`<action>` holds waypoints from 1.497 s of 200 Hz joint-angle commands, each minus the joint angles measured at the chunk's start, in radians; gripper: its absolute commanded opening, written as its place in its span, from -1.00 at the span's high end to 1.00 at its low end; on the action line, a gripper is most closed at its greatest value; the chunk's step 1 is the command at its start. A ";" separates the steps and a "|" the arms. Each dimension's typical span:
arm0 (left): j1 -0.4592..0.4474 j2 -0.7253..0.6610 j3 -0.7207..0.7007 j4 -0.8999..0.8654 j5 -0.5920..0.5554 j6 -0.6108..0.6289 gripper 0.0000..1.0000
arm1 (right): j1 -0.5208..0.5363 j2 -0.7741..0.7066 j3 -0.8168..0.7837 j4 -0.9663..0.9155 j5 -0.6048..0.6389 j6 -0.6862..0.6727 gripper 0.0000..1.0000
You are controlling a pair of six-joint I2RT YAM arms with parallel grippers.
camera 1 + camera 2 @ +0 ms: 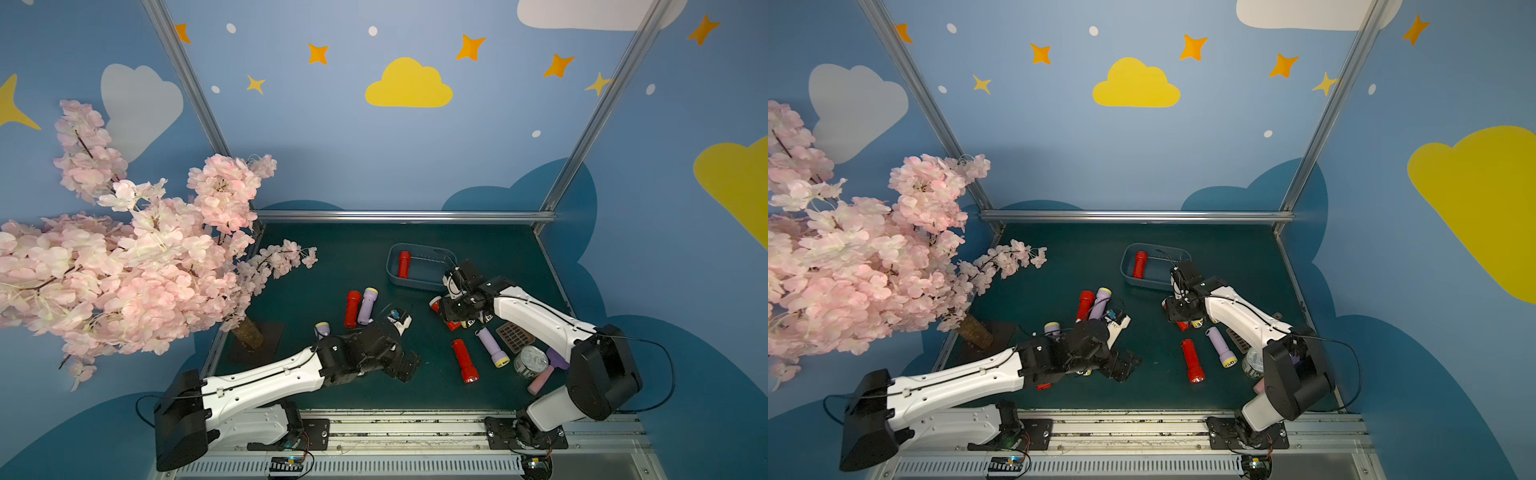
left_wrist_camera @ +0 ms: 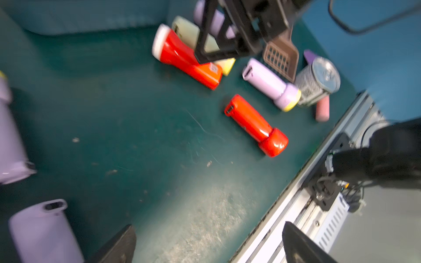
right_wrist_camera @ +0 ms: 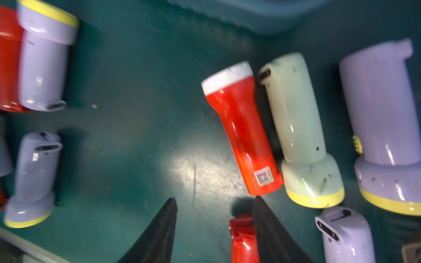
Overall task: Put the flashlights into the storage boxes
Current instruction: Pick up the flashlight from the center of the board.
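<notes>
In both top views the shallow dark blue-grey plastic storage bin (image 1: 411, 281) sits toward the far edge of the green worktop (image 1: 353, 249), right of its middle. One red plastic flashlight (image 1: 404, 264) lies inside at the bin's left end. The left pincer (image 1: 409, 368) hangs near the middle of the near edge, jaws spread wide with nothing between them. The right pincer (image 1: 448, 318) is low over a cluster of flashlights (image 1: 455, 325) just in front of the bin's right end, and its own body hides its fingertips there. Toward the near right corner lie a loose red flashlight (image 1: 465, 360) and a lilac flashlight with a yellow head ring (image 1: 492, 347), beside a brown slotted scoop (image 1: 515, 337) and a silver tin can (image 1: 531, 361). In the left wrist view the left pincer's fingers (image 2: 118, 246) stand far apart above bare worktop, touching nothing. In the right wrist view the right pincer (image 3: 214, 205) is partly spread and pinches nothing, with bare worktop showing between its fingers. A red flashlight tail (image 3: 242, 236) lies in the gap against one finger, clear of the other. That same finger's tip reaches the tail of a red flashlight with a white head ring (image 3: 241, 129); whether they touch I cannot tell. A pale yellow flashlight (image 3: 298, 127) lies just beside that one.
</notes>
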 commanded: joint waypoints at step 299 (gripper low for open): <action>0.017 -0.117 -0.080 -0.010 -0.161 -0.001 -0.99 | -0.056 0.250 0.052 0.108 -0.031 -0.039 0.04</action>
